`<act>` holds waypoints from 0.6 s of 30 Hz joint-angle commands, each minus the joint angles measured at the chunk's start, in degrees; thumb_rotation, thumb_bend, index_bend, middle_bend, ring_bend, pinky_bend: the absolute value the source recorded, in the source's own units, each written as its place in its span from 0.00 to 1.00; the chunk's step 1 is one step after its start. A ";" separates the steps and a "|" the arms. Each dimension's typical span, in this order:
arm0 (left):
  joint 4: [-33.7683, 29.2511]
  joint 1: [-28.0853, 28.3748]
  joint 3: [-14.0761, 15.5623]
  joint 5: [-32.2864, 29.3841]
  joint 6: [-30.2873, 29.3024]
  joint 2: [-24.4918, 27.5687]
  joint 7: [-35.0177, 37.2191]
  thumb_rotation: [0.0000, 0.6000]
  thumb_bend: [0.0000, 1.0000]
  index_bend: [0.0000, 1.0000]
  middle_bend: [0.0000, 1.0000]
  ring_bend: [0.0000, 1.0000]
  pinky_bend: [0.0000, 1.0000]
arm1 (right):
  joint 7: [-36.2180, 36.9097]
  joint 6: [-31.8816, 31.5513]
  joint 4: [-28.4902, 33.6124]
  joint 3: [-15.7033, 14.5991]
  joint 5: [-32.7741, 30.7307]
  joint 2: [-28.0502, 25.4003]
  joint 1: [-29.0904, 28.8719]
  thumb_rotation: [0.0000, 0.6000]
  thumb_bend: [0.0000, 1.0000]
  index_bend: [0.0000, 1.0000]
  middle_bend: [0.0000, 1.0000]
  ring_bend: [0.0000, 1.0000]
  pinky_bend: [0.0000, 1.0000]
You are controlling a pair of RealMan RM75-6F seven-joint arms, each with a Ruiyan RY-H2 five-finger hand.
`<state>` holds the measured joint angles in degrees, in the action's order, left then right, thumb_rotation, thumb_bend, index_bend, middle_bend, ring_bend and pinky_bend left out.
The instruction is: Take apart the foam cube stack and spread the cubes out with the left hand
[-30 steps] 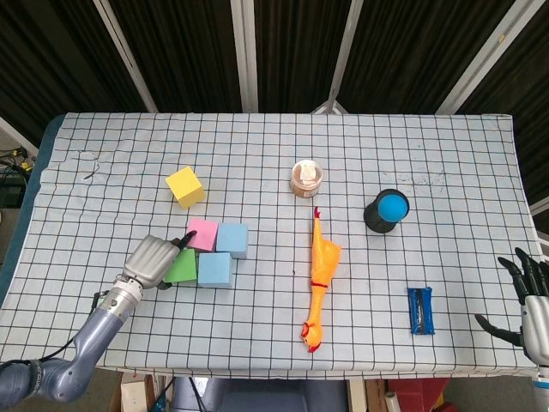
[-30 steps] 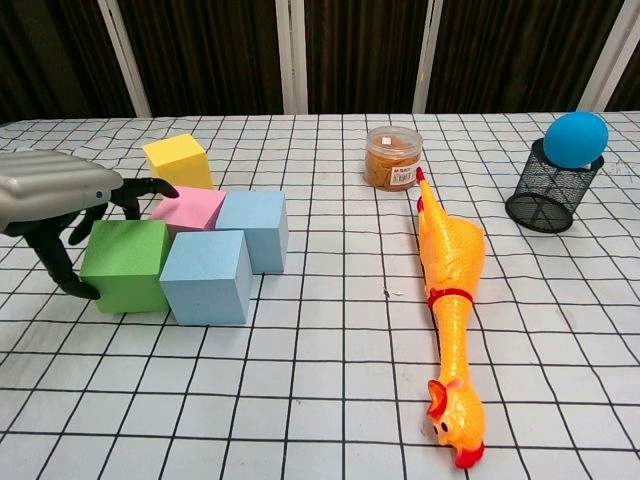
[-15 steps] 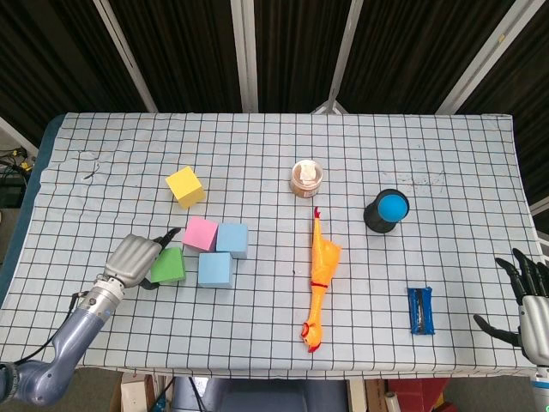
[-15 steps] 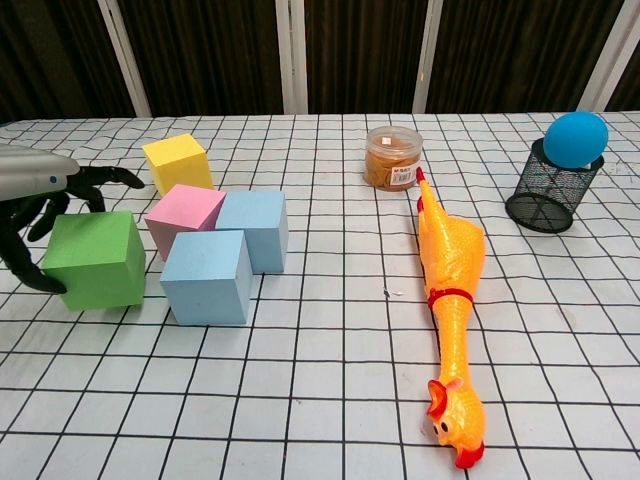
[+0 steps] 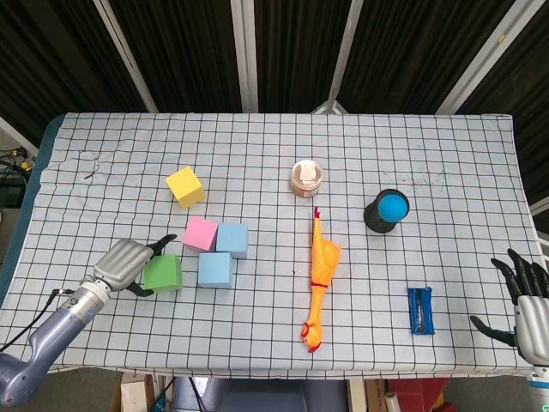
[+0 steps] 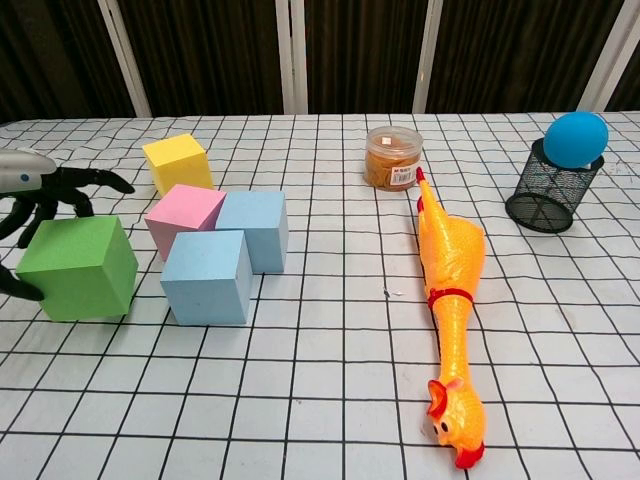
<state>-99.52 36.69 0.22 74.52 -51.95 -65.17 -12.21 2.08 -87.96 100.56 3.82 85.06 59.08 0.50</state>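
Note:
My left hand [image 5: 124, 262] [image 6: 30, 195] grips the green foam cube [image 5: 162, 273] [image 6: 78, 267] at the table's front left, fingers over its top and far side. To its right a pink cube [image 5: 200, 233] [image 6: 186, 212] and two light blue cubes, one behind [image 5: 232, 239] [image 6: 254, 226] and one in front [image 5: 214, 269] [image 6: 207, 276], sit bunched together. A yellow cube [image 5: 184, 186] [image 6: 178, 160] stands apart further back. My right hand [image 5: 525, 296] hangs open at the front right edge, holding nothing.
A rubber chicken [image 5: 319, 279] [image 6: 449, 285] lies lengthwise right of the cubes. Behind it stand a small jar [image 5: 306, 178] [image 6: 392, 157] and a black mesh cup with a blue ball [image 5: 388, 210] [image 6: 560, 165]. A blue packet [image 5: 419, 310] lies front right.
My left hand has dragged the green cube leftward, away from the pink and blue cubes, opening a gap. The right hand has barely moved.

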 commanded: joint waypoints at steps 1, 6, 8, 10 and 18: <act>3.82 0.38 -1.35 2.74 -1.84 -3.78 1.07 1.00 0.09 0.09 0.41 0.57 0.62 | 0.12 0.22 0.01 -0.05 -0.06 -0.03 -0.07 1.00 0.00 0.16 0.02 0.09 0.00; 8.71 0.93 -3.58 5.20 -5.58 -9.38 0.42 1.00 0.09 0.12 0.43 0.57 0.62 | 0.43 0.23 -0.05 0.04 -0.24 -0.15 -0.08 1.00 0.00 0.16 0.02 0.09 0.00; 10.44 1.24 -4.22 5.16 -6.28 -11.06 -1.17 1.00 0.09 0.13 0.42 0.57 0.61 | 0.56 0.25 -0.10 0.04 -0.26 -0.20 -0.07 1.00 0.00 0.16 0.02 0.09 0.00; 12.17 1.84 -4.95 4.89 -6.50 -12.85 -2.92 1.00 0.08 0.13 0.42 0.56 0.61 | 0.70 0.36 -0.14 0.01 -0.33 -0.27 -0.08 1.00 0.00 0.16 0.02 0.09 0.00; 17.01 3.59 -7.86 3.05 -7.98 -17.31 -8.51 1.00 0.09 0.15 0.42 0.56 0.61 | 1.66 0.47 0.00 -0.26 0.16 -0.72 -0.05 1.00 0.00 0.16 0.02 0.09 0.00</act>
<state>-83.64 39.98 -7.02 77.90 -59.11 -81.62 -19.52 3.72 -87.49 100.55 3.59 85.18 58.39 0.44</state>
